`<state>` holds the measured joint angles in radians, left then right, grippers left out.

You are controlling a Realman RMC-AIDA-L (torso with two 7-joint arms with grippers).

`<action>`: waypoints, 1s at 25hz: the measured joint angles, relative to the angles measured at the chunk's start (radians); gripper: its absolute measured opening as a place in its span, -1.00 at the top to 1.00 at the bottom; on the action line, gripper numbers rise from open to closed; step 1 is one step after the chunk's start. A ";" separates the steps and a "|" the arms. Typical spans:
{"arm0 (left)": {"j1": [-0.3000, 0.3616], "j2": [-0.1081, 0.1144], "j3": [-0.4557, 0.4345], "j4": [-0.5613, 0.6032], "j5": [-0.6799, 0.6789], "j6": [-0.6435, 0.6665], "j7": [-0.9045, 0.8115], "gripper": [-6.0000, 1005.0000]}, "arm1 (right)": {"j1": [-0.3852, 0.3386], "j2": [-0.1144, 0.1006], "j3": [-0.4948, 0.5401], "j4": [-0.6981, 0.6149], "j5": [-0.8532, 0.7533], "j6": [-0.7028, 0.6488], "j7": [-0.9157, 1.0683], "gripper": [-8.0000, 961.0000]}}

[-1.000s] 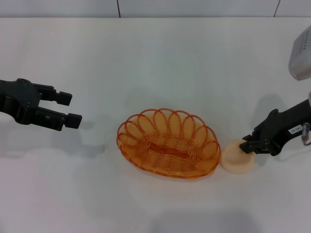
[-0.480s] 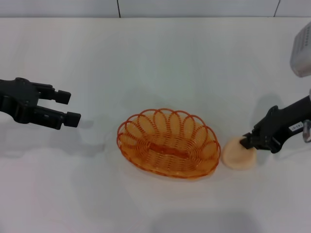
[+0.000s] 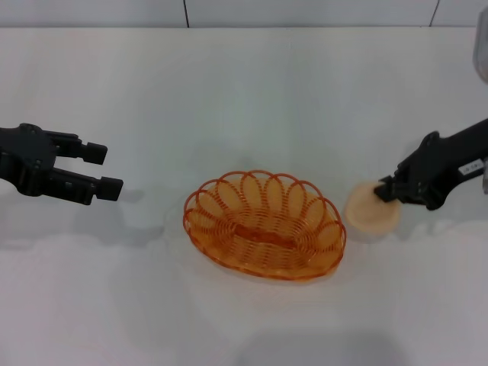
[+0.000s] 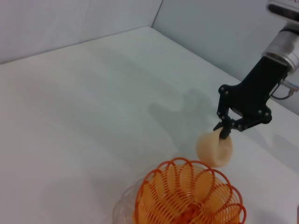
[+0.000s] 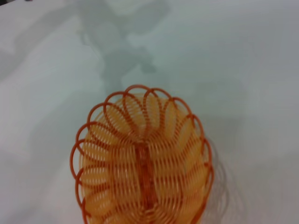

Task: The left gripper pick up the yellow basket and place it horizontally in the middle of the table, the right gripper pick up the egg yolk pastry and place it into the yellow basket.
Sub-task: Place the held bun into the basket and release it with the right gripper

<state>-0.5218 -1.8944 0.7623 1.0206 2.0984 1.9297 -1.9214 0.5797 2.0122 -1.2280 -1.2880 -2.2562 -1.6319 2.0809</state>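
Observation:
The yellow basket lies lengthwise across the middle of the white table, with nothing in it; it also shows in the left wrist view and the right wrist view. Just right of it the egg yolk pastry hangs a little above the tabletop, with my right gripper shut on its edge. From the left wrist view the pastry hangs from that gripper beside the basket rim. My left gripper stands open over the table's left side, well clear of the basket.
A wall seam runs along the table's far edge. Bare tabletop lies all round the basket.
The right gripper has lifted the pastry off the table and carried it slightly up and away. The left gripper has drifted a little to the left. The basket has not moved.

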 joint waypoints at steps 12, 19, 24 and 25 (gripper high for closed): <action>0.000 0.000 -0.002 0.004 -0.009 0.000 0.001 -0.77 | 0.017 0.005 0.007 -0.087 0.041 -0.078 0.036 0.92; 0.000 0.003 -0.002 0.004 -0.022 0.000 0.001 -0.77 | 0.046 0.009 -0.066 -0.080 0.096 -0.066 0.055 0.92; -0.007 0.002 -0.001 0.004 -0.022 0.000 -0.001 -0.77 | 0.072 0.011 -0.121 -0.061 0.099 -0.028 0.063 0.92; -0.009 0.001 -0.001 0.004 -0.022 0.000 -0.002 -0.77 | 0.075 0.011 -0.130 -0.058 0.099 -0.019 0.063 0.92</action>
<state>-0.5305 -1.8934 0.7609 1.0247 2.0765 1.9297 -1.9232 0.6551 2.0234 -1.3582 -1.3457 -2.1568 -1.6508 2.1436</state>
